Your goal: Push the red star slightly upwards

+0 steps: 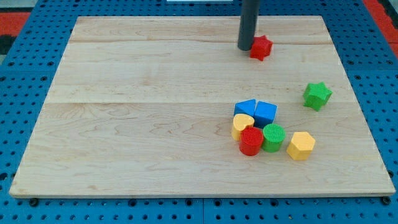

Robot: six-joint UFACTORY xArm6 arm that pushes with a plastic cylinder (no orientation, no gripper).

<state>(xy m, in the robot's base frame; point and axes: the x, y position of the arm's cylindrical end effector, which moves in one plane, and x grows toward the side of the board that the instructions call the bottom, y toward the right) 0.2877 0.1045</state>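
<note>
The wooden board [155, 112] lies on a blue pegboard surface [25, 74], and its left half carries no blocks that I can see. Moving right, a cluster sits near the right part of the near edge: a yellow block [242, 126] with a rounded outline touches a red cylinder [251, 141], and just behind them two blue blocks, a left blue block [245, 107] and a right blue cube [265, 112], stand side by side. A green cylinder [273, 137] presses against the red cylinder's right side. At the far side of the board my tip [245, 48] rests on the wood, and the rod ends bluntly, with no fingers to open or close. The red star [261, 47] sits just to the right of my tip, touching it or nearly so, close to the far edge. Further right, a yellow hexagonal block [301, 145] stands slightly apart from the cluster, and a green star [317, 95] lies alone, well apart from the red star.
</note>
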